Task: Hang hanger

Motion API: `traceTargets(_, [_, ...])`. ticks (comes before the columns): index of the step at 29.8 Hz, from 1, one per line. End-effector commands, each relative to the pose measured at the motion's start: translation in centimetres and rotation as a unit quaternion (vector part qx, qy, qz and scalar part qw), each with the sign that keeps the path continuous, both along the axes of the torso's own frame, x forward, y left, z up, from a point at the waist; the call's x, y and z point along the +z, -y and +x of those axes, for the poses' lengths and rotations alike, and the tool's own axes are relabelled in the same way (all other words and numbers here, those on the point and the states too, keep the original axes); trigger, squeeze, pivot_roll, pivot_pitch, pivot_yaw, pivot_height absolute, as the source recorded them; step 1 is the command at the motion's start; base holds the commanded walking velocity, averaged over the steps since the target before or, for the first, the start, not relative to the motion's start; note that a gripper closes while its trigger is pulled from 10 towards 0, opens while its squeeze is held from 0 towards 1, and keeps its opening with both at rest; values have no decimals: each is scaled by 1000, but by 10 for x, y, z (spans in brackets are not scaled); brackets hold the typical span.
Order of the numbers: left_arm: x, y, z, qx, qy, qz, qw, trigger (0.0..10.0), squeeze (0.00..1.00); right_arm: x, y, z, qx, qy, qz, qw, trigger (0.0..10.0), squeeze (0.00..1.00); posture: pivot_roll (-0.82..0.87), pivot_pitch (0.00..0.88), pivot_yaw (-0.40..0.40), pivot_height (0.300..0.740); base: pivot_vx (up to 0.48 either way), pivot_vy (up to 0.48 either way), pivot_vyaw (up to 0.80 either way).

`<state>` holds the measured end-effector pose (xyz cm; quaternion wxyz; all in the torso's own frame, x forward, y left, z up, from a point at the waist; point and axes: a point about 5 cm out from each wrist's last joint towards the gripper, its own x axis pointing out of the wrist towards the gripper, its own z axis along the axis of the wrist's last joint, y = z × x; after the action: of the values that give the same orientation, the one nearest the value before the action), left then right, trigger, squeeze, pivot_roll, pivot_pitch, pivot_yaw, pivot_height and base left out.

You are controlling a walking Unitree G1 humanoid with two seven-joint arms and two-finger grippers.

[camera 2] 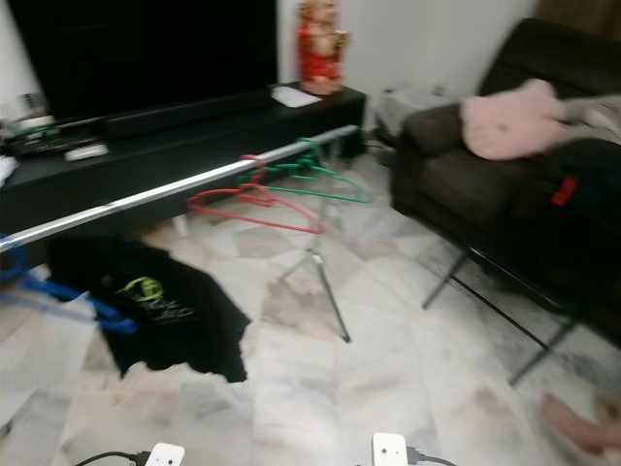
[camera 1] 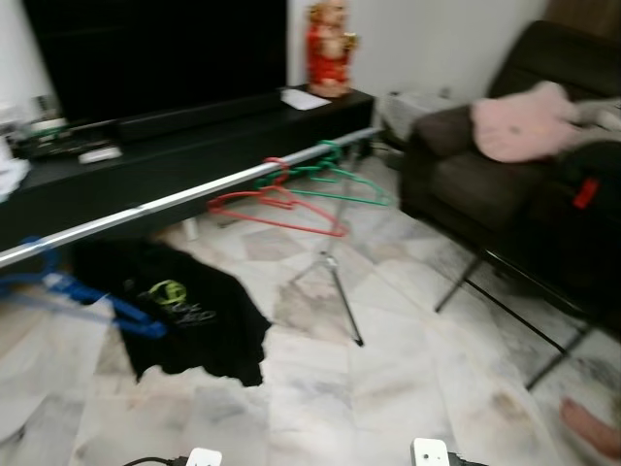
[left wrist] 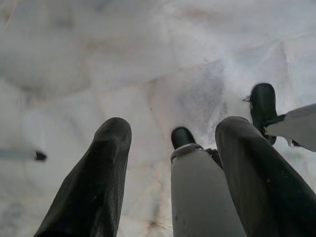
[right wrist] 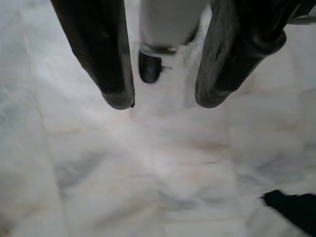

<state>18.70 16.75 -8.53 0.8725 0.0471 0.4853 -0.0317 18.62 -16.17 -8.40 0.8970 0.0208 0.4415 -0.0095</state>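
Observation:
A silver rail (camera 1: 194, 197) runs on a slant across the room on a tripod stand (camera 1: 337, 277). A red hanger (camera 1: 277, 209) and a green hanger (camera 1: 335, 180) hang on it near its far end, and a blue hanger (camera 1: 78, 291) hangs near its left end. Both arms hang down over the marble floor. My left gripper (left wrist: 175, 129) is open with nothing between its fingers (left wrist: 106, 168). My right gripper (right wrist: 165, 100) is likewise open and holds nothing. The eye views are blurred.
A black T-shirt (camera 1: 184, 311) hangs from the rail. A black TV console (camera 1: 184, 146) stands behind it with a red figurine (camera 1: 330, 49). A dark sofa (camera 1: 505, 175) with a pink cushion (camera 1: 524, 121) is at the right. A person's foot (camera 1: 592, 427) shows at the lower right.

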Motion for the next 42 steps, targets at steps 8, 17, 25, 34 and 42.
traceTargets(8, [0, 0, -1, -1, 1, -1, 1000, 10000, 0, 0, 2, -1, -5, -2, -2, 1000, 10000, 0, 25, 0, 28, 740, 0, 0, -800])
traceTargets(17, [-1, 1, -2, -2, 0, -4, 1000, 10000, 0, -1, 2, -2, -4, -3, -4, 1000, 10000, 0, 22, 0, 28, 740, 0, 0, -800])
traceTargets(25, [-1, 2, -3, -1, -2, -12, 1000, 10000, 0, 0, 2, -1, -4, 9, -2, 1000, 10000, 0, 22, 0, 26, 740, 0, 0, -598])
traceTargets(34, [-1, 3, -3, 0, -1, -15, 1000, 10000, 0, 1, 3, -1, -7, 13, -3, 1000, 10000, 0, 23, 0, 24, 740, 0, 0, 0])
traceTargets(42, [-1, 3, -2, -3, -1, -15, 1000, 10000, 0, 0, 3, -1, -17, 11, -2, 1000, 10000, 0, 25, 0, 26, 740, 164, 0, -413])
